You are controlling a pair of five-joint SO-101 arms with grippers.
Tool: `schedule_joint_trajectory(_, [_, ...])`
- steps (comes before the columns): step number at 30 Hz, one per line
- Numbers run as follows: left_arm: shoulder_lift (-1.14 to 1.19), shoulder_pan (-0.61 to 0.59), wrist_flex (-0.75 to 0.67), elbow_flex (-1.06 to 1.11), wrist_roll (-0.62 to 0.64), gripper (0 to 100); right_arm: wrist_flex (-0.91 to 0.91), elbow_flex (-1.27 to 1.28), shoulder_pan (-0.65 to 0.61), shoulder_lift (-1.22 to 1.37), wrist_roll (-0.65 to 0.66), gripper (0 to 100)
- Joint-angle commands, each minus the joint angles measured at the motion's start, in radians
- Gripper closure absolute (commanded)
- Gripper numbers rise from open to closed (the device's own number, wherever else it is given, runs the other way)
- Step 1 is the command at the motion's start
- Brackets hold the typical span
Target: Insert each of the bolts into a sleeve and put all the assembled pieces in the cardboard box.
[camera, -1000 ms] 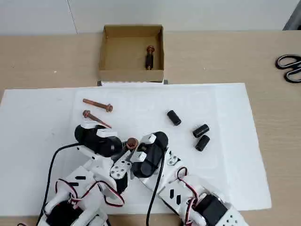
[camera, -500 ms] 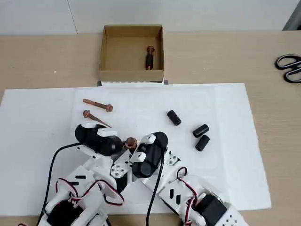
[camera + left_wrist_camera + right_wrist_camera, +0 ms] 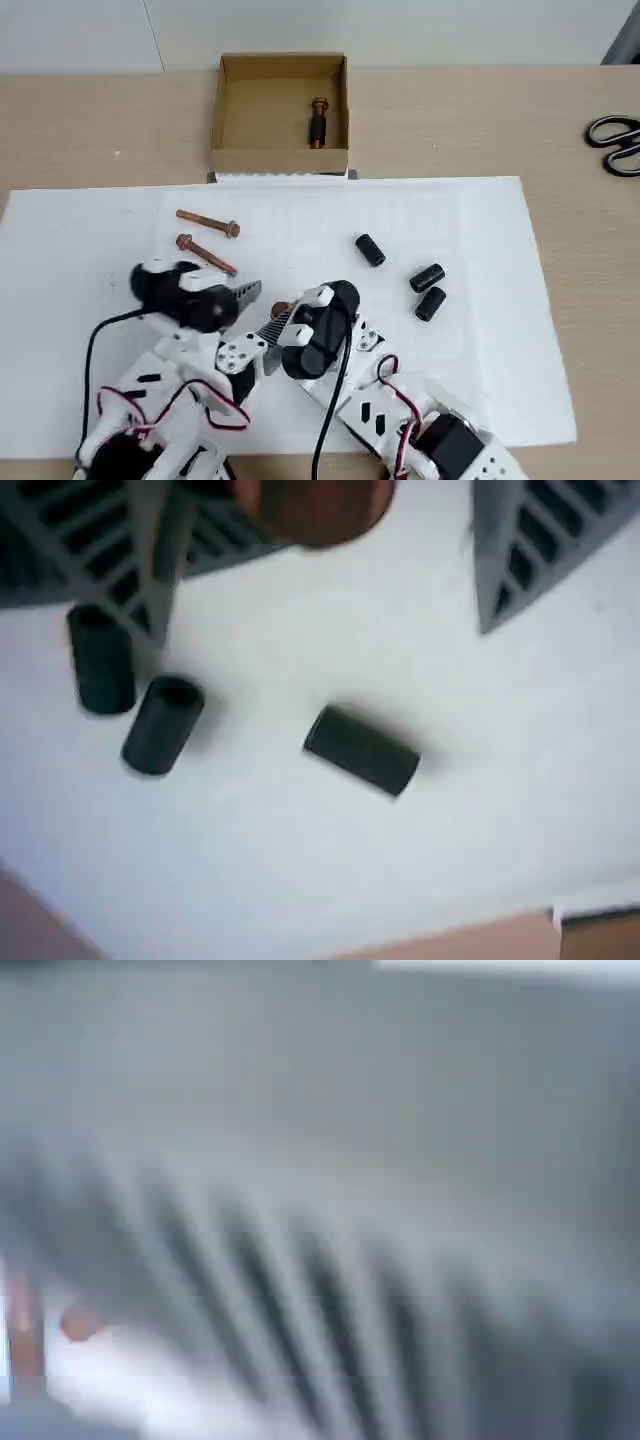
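White sheet (image 3: 480,380): spread over the table's near side, with the loose parts on it.
Cardboard box (image 3: 228,110): just past the sheet's far edge, one assembled piece (image 3: 318,122) inside.
Left gripper (image 3: 250,293): jaws wide apart, holding nothing.
Right gripper (image 3: 280,316): just beside it, closed on a held bolt (image 3: 281,307).
Loose bolts (image 3: 208,222): two, near the left arm.
Sleeves (image 3: 370,250): three, well to the right.

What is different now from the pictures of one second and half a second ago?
The left gripper has drawn back to the left, jaws now open, away from the copper-coloured metal bolt, which stays at the right gripper. Unchanged: two loose copper bolts and three black cylindrical sleeves on the white sheet, and the brown cardboard box with one assembled piece inside.
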Motion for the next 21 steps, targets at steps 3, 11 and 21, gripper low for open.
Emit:
schedule_joint_trajectory(3, [-0.003, -0.012, -0.005, -0.124, 0.005, 85, -0.025, -0.021, 0.007, -0.007, 0.006, 99.5])
schedule_joint_trajectory(11, [-0.008, -0.245, 0.02, -0.087, -0.006, 99, -0.015, -0.028, 0.125, -0.012, 0.009, 99.5])
schedule_joint_trajectory(21, [-0.009, -0.489, -0.091, 0.305, -0.095, 99, 0.116, -0.026, 0.335, -0.012, 0.005, 99.5])
